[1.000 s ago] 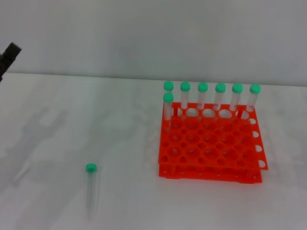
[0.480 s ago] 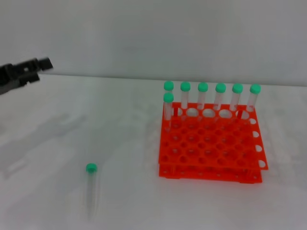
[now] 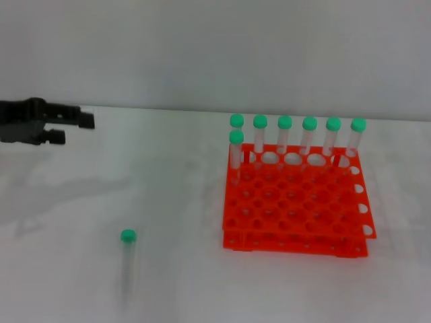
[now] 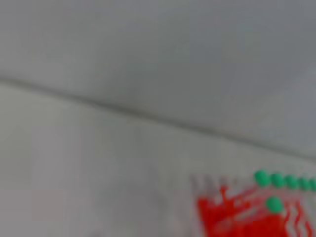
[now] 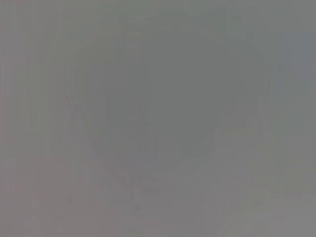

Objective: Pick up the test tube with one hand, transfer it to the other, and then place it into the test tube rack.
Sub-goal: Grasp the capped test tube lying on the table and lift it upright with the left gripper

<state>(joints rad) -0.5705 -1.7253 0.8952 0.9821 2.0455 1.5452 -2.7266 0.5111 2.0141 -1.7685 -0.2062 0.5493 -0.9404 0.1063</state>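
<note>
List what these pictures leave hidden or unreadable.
- Right gripper: in no view; the right wrist view is blank grey.
- Left gripper: head view's left edge cuts off its wrist.
- Test tube: only its green cap reads in the head view; the clear body fades into the table.
- Test tube rack: blurred and cropped in the left wrist view.

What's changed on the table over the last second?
The left pincer has swung in from the left edge, reaching farther over the table, holding nothing. The test tube lying flat and the test tube rack with its seven standing tubes stayed put.
</note>
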